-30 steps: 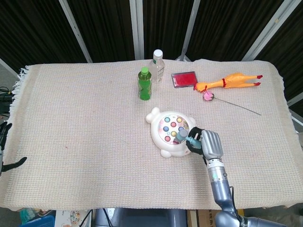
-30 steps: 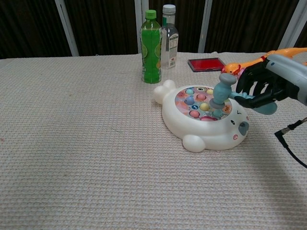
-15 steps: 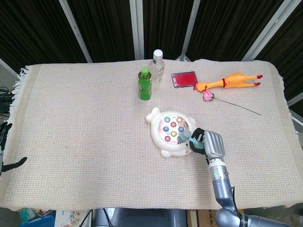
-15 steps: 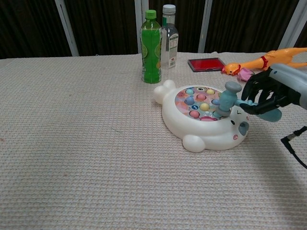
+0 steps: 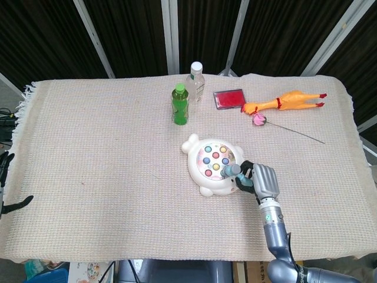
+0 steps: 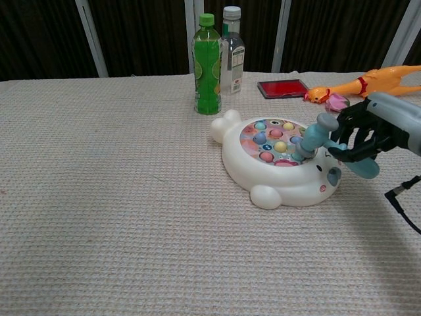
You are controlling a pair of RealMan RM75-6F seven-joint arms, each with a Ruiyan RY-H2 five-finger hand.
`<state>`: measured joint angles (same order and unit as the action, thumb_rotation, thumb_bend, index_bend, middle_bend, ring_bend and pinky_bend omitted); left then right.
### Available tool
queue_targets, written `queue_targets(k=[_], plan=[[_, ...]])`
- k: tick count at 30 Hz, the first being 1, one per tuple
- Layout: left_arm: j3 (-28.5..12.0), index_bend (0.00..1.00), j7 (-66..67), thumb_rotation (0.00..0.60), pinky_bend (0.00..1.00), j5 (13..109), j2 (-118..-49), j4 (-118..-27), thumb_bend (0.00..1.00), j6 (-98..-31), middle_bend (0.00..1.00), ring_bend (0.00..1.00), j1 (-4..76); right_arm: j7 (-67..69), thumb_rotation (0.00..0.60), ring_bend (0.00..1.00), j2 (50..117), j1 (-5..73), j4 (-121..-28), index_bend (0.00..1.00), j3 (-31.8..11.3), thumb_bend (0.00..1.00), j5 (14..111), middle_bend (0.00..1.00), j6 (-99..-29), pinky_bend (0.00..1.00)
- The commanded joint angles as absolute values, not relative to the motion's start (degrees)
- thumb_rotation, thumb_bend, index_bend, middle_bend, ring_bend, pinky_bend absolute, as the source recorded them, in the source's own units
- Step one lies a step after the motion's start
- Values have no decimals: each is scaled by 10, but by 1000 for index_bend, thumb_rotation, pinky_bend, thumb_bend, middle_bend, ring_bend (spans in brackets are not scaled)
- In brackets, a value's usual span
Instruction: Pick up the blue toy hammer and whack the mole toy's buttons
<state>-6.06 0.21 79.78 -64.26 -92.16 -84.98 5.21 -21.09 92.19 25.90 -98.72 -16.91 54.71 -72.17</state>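
Blue toy hammer point(image 6: 314, 137) sits right of centre in the chest view, head down on the right edge of the mole toy point(image 6: 279, 161), on or just over the rightmost buttons; handle runs back to the right. Looks like hollow plastic: light, stiff, a bit slick, so the handle is the place to grip, well back from the head for swing room. Right hand point(image 6: 368, 131) has fingers curled round that handle, a firm wrap, handle end poking out below. Mole toy is probably a light rigid shell and could skid on the woven cloth point(image 5: 106, 153) if hit sideways.

Against a second ago: the hammer head was higher and further left over the buttons; it now sits lower at the right rim, and the hand has shifted right. Mole toy has not moved.

Left hand point(image 5: 6, 168) only just shows at the head view's left edge, can't tell its pose. Green bottle point(image 6: 206, 66), clear bottle point(image 6: 232, 52), red case point(image 6: 283, 87), rubber chicken point(image 6: 368, 80) upper right.
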Motion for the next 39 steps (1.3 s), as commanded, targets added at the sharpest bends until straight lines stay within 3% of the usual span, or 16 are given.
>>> queue_targets(k=[1, 39], plan=[[-61, 0, 2, 600, 0, 798, -642, -922, 0, -850, 0, 0, 52, -210, 600, 629, 919, 261, -994, 968, -174, 662, 551, 748, -727, 705], [-61, 0, -9, 600, 0, 790, -637, -927, 0, -837, 0, 0, 55, -320, 600, 640, 950, 337, -995, 969, -208, 663, 444, 758, -742, 719]])
